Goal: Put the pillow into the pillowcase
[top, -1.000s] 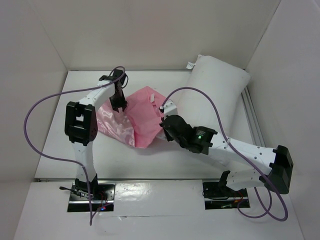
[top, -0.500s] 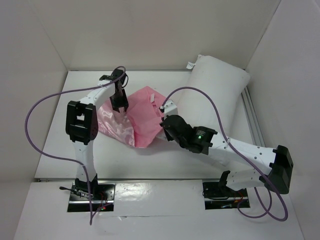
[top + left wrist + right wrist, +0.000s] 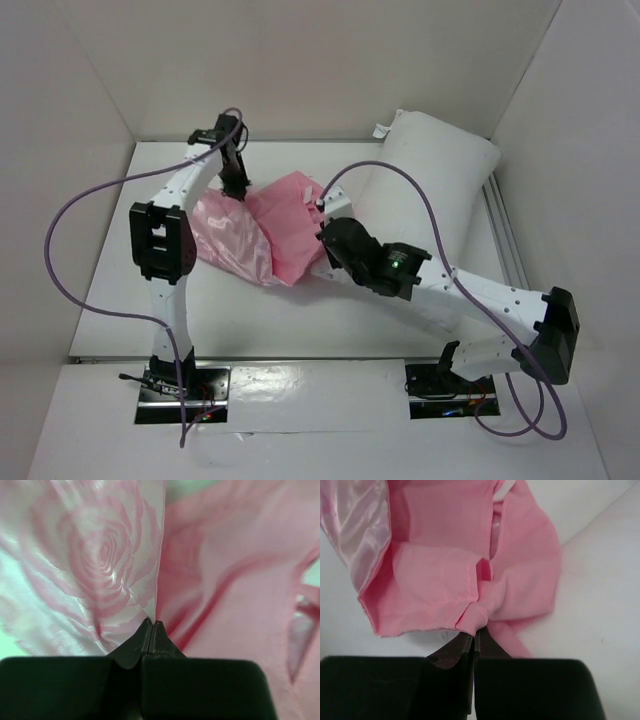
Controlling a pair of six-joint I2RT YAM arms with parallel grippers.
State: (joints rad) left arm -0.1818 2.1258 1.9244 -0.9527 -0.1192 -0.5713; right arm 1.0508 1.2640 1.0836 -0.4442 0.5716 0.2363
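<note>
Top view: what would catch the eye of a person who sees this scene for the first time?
The shiny pink pillowcase lies crumpled in the middle of the white table, the only strong colour there. Both arms pinch it with shut jaws: the left arm at its far edge, the right arm at its right side. The big white pillow lies beside it at the far right, not yet inside.

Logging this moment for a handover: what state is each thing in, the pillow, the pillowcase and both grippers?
Plump white stuffed pillow: bare, lying outside the case, to its right.
Shiny pink rose-patterned satin pillowcase: crumpled, no pillow in it, pinched at two places.
Left gripper: shut on the pillowcase.
Right gripper: shut on the pillowcase.
</note>
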